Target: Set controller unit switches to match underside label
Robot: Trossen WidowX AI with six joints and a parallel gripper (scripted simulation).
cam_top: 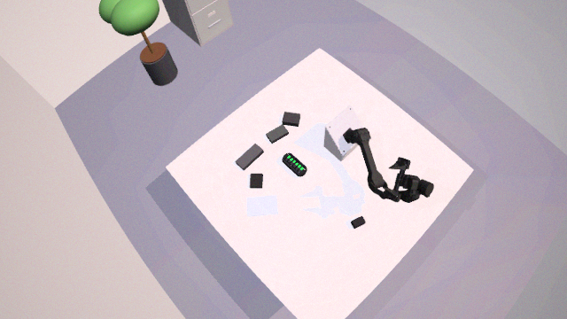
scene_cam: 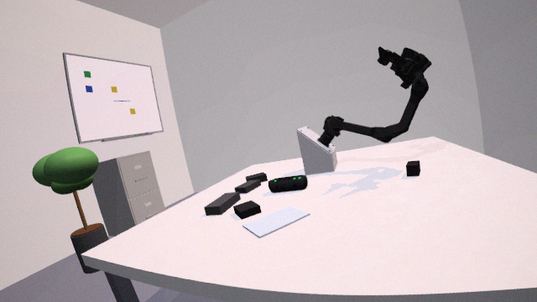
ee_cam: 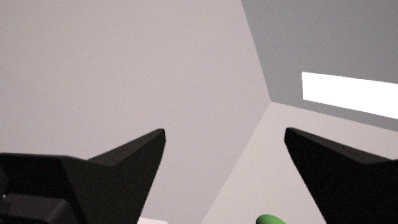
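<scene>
I hold my gripper (cam_top: 395,165) (scene_cam: 381,55) (ee_cam: 224,134) wide apart and raised, upper right in the exterior view — the switch-topped controller unit (cam_top: 294,165) (scene_cam: 288,184) sits on the tabletop (cam_top: 319,266) (scene_cam: 357,252), near the top view's centre.

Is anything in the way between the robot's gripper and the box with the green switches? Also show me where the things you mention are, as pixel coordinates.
Nothing visible blocks it: the open gripper (scene_cam: 383,55) (ee_cam: 224,134) is high in the air, and the switch box (cam_top: 294,165) (scene_cam: 288,184) sits on the bench (cam_top: 310,266) (scene_cam: 377,252) with its top uncovered.
</scene>
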